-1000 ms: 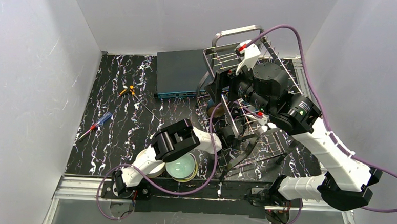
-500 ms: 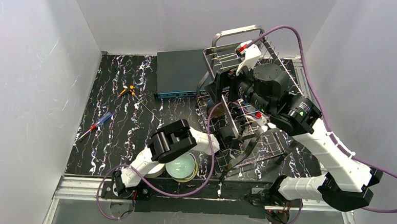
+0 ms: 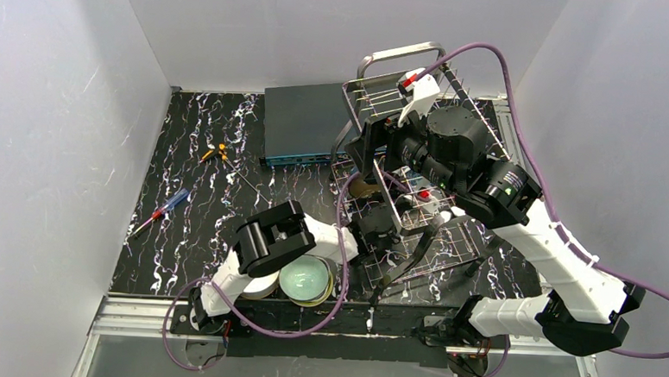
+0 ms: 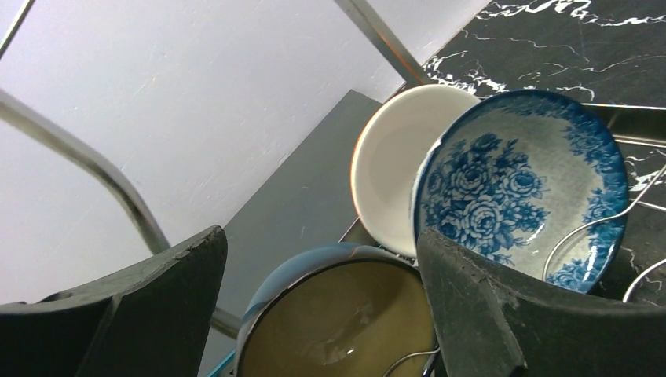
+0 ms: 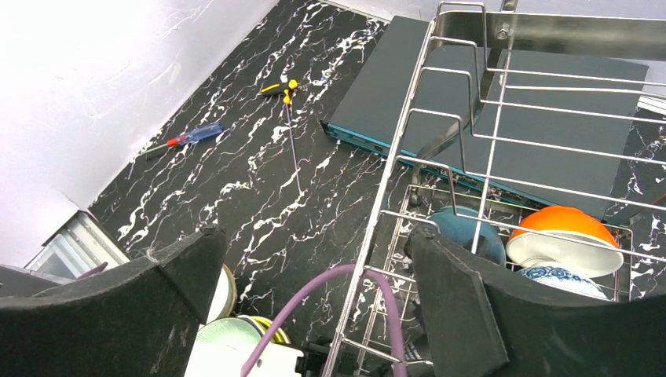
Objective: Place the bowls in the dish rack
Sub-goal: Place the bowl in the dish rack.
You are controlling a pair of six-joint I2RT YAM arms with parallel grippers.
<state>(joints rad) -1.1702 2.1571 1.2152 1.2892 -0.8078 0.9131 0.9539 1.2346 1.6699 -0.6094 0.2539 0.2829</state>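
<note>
So the left gripper (image 4: 318,259) is poked into the back-left end of the rack (image 3: 424,68) with its fingers spread wide. An olive bowl (image 4: 338,330) (olive inside, blue-teal outside) sits right between and just past the fingertips, standing on edge in the wires. I can't see the pads pinching it, so I'd call it let go.

Behind it in the left wrist view there are two more on edge: a white bowl (image 4: 393,157) with an orange outside, and a blue bowl (image 4: 522,188) with the flower pattern leaning right in front of it, overlapping it. That makes three in the rack, all bunched at the same end.

The right gripper (image 5: 314,243) hangs up over the rack's left side, fingers wide apart too, nothing between them. The left arm's purple cable (image 5: 345,290) loops across below.

Not in the rack: a green bowl (image 3: 306,278) near the table's (image 3: 201,190) front edge, stacked in a yellow bowl (image 3: 323,298), with a pale bowl (image 3: 257,285) just beside them, half hidden under the left arm.

The teal box (image 3: 304,118) sits at the back, touching or nearly touching the rack's left side, hard to say which. Two screwdrivers (image 3: 216,154) lie well off to the left.
</note>
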